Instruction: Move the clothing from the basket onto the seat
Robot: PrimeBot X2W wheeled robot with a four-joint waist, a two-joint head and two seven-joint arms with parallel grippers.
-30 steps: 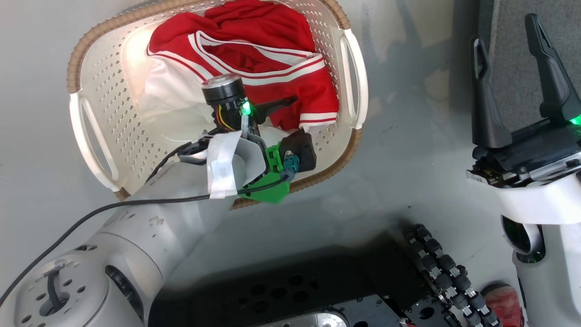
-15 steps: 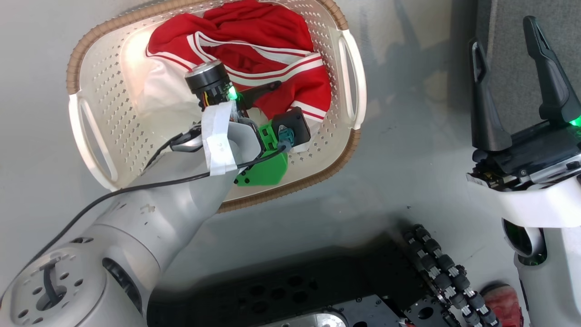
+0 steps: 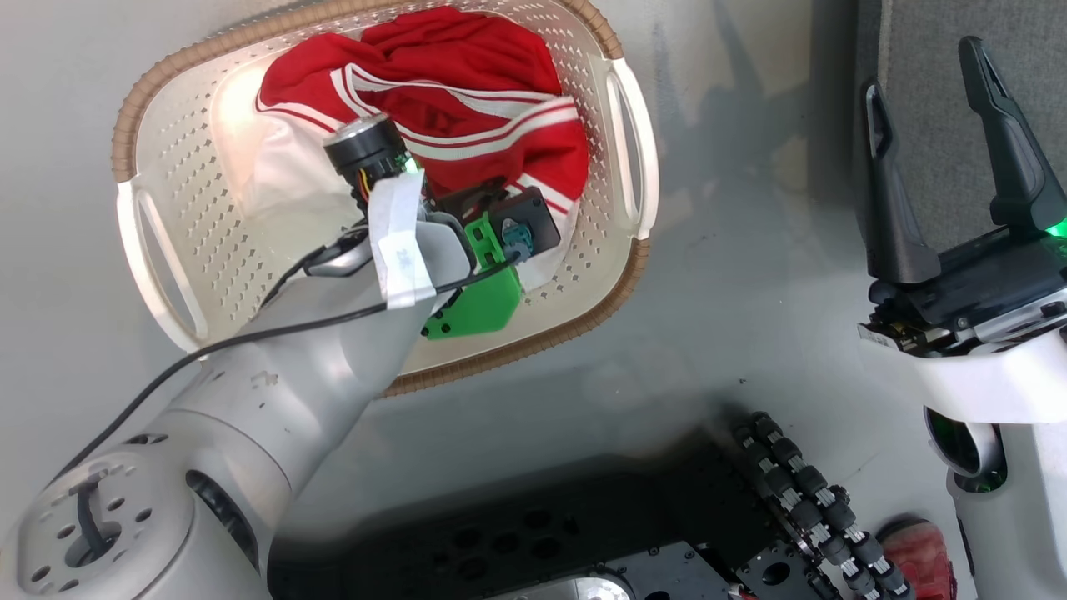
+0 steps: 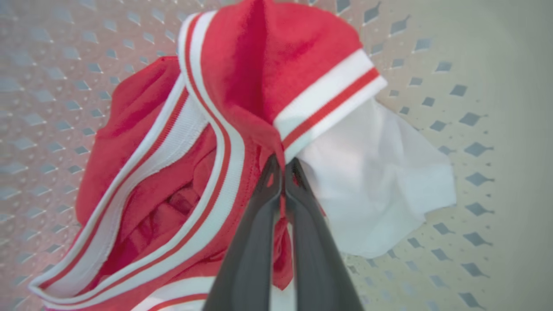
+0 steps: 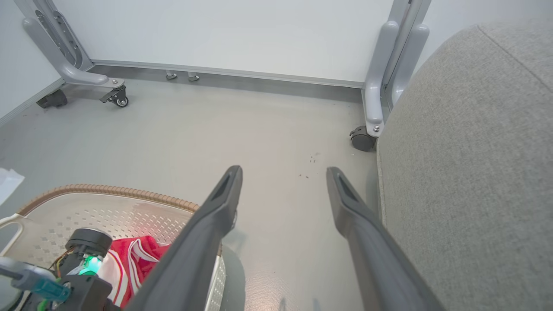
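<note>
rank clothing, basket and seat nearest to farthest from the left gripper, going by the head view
1. clothing: pinched between the shut fingers of the left gripper, inside the basket.
2. basket: its walls surround the gripper on all sides.
3. seat: off to the right, well beyond the basket's rim.

No lettering is legible (marks on the tape (image 3: 402, 250) blur).

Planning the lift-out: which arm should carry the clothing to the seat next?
Left. The left gripper is shut on the clothing inside the basket; the right gripper hangs open and empty near the seat.
</note>
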